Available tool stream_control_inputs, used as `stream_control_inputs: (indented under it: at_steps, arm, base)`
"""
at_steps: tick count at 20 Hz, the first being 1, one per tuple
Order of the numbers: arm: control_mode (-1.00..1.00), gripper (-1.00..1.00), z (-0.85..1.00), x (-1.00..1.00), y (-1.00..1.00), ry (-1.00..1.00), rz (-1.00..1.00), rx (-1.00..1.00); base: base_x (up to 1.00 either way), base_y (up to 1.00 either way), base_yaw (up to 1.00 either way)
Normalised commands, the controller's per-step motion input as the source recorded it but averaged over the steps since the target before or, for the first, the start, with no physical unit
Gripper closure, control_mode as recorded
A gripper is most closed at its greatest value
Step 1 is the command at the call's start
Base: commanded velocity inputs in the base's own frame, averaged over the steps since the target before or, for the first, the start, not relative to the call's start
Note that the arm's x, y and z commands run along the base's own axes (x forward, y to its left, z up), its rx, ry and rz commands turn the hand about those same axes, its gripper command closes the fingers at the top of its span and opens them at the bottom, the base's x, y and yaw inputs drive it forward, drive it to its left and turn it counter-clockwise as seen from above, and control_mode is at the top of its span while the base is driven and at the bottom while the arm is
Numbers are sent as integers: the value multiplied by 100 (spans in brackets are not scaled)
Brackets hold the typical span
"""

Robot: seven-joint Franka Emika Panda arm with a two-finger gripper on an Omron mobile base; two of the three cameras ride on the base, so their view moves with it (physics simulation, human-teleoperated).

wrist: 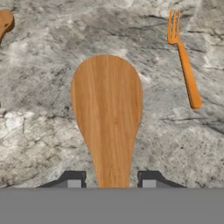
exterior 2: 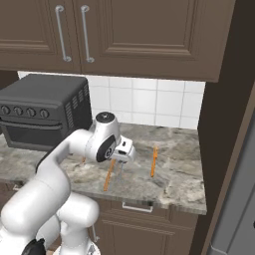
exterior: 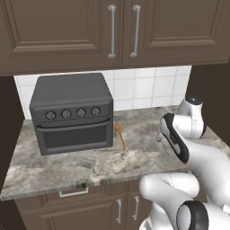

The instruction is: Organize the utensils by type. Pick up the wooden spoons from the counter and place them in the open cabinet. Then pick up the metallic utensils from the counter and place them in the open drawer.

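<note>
— Two wooden spoons are showing right now. Which one is the robot dealing with?

— The gripper (wrist: 111, 179) is clamping the handle of one wooden spoon (wrist: 107, 109). In the hand view the handle is running down between the two dark finger tips (wrist: 74, 179), and the broad oval bowl is pointing away from the hand.

— Where is that spoon sitting in the room?

— From the right base view it is slanting down from the hand over the front part of the counter (exterior: 67, 166). Whether its bowl end is touching the stone, I cannot tell.

— And the other one?

— The second wooden spoon (exterior: 120, 134) is lying flat on the counter, just beside the right side of the dark toaster oven (exterior: 72, 114). In the hand view its bowl is peeking in at the upper left corner.

— Anything else lying nearby?

— An orange fork (wrist: 183, 61) is resting on the stone to the right of the held spoon, apart from it, its tines pointing toward the tiled wall (exterior 2: 144, 102).

— How is the arm standing?

— It is bending low, with the hand hanging between the oven and the fork.
</note>
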Motion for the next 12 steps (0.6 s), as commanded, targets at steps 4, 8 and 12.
stream_control_inputs:
  at_steps: [4,8,12]
  arm:
    - [100,100,0,-9,0,-2,0,0]
    - [100,100,0,0,0,0,0,0]
    - [100,100,0,0,0,0,0,0]
  base:
    - [-25,0,0]
    - [-50,-1,-2]
    - [-48,0,-30]
